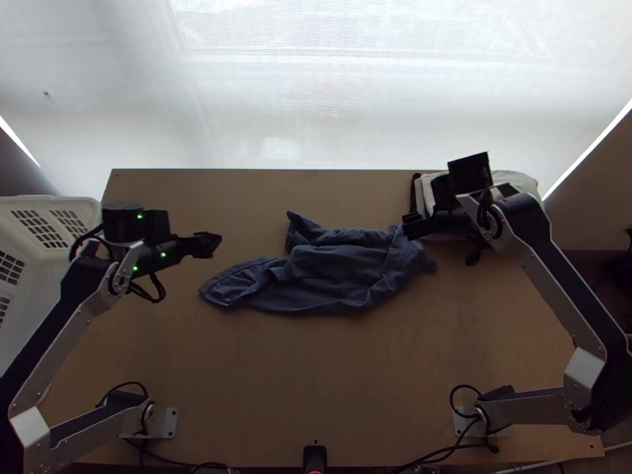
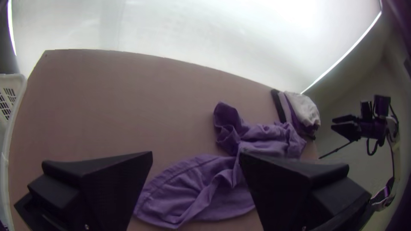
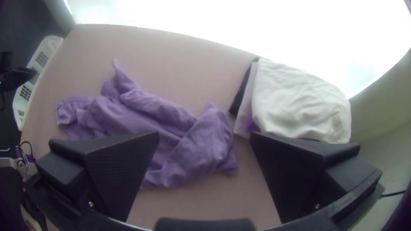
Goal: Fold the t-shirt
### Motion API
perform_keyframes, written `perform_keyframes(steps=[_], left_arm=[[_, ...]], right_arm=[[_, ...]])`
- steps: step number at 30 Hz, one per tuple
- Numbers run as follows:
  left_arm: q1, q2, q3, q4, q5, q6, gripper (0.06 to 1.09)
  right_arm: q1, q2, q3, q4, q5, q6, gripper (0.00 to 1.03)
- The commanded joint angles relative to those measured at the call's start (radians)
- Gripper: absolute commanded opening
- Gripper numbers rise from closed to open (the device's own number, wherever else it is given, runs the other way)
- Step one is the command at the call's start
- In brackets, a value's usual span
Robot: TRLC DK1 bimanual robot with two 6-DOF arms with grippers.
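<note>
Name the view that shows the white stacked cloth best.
Right wrist view: the white stacked cloth looks large and mostly uncovered. In the top view, the silver right arm covers part; the left wrist view shows it small, distant.

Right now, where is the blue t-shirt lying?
In the top view, the t-shirt lies bunched mid-table, between the two claws, left of the folded stack.

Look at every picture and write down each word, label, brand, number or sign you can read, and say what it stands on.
There are none to quote.
T-shirt: crumpled cloth, no lettering to make out.
White folded cloth: no readable print.
White basket: slotted wall, no readable label.
Left arm: green lights, not text; any tiny marking is too small to read.
</note>
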Motion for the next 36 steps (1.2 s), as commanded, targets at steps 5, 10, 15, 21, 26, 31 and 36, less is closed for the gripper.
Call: perform_keyframes(steps=[5,10,15,21,26,31,36], left_arm=[[-0.216,0.143,-0.075,-0.114,-0.185,0.311,1.04],[-0.211,0.219,-0.034,-0.101,-0.200,0.295,1.04],[-0.228,0.219,0.003,-0.098,-0.200,0.248,1.04],[-0.226,0.141,0.014,-0.101,-0.200,0.222,1.04],[-0.205,0.107,0.016,-0.117,-0.201,0.223,1.04],[-0.202,0.101,0.017,-0.130,-0.211,0.208,1.04],[-0.202,0.091,0.017,-0.142,-0.211,0.183,1.04]], right_arm=[[0.055,-0.022,0.021,0.002,-0.058,-0.046,0.99],[0.052,0.059,0.069,-0.001,-0.143,-0.042,0.99],[0.081,0.315,0.254,-0.156,-0.299,-0.017,0.90],[0.155,0.582,0.544,-0.329,-0.321,-0.028,0.87],[0.190,0.737,0.730,-0.375,-0.321,-0.022,0.87],[0.230,0.828,0.805,-0.385,-0.319,-0.028,0.87],[0.255,0.874,0.820,-0.383,-0.319,-0.034,0.87]])
